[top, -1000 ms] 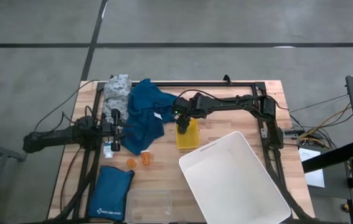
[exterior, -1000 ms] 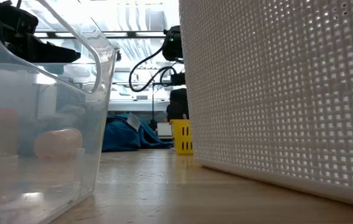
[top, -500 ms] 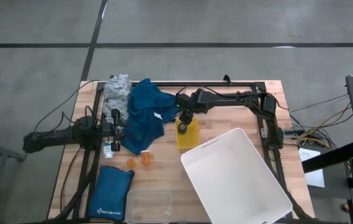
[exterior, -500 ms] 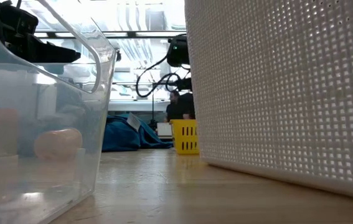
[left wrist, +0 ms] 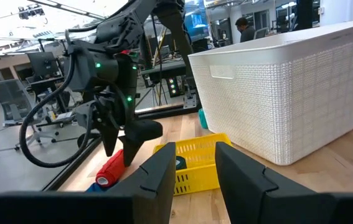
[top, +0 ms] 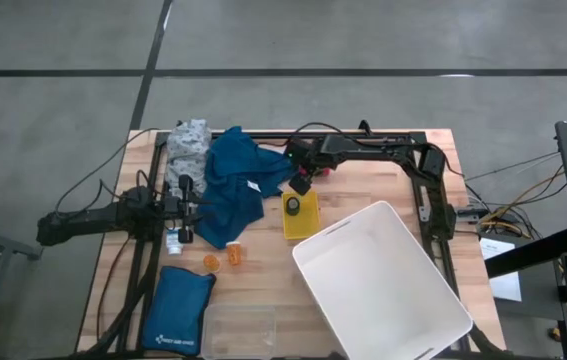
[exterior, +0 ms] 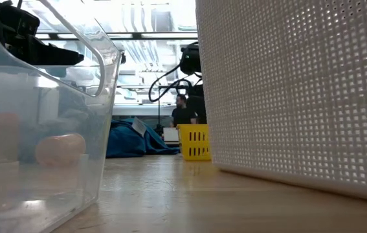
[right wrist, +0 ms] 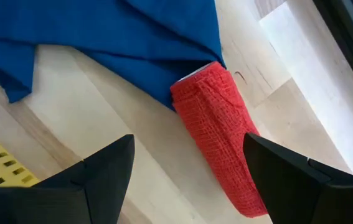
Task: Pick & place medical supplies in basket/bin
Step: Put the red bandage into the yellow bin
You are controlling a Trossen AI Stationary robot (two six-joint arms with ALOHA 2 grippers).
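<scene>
The right gripper (top: 301, 183) hung released, fingers spread wide and empty, over a red bandage roll (right wrist: 221, 138) touching the blue cloth's (top: 231, 185) edge, at one o'clock from the yellow basket (top: 300, 216). The left gripper (top: 185, 208), its fingers (left wrist: 241, 171) slightly parted, held nothing at the cloth's nine o'clock side.

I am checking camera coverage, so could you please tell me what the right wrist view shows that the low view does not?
Only the right wrist view shows the red bandage roll lying on the wood beside the blue cloth's edge, framed by the right end effector with its fingers wide open. Only the low view shows the clear plastic container up close and the white mesh basket wall. Both show the blue cloth and the yellow basket.
</scene>
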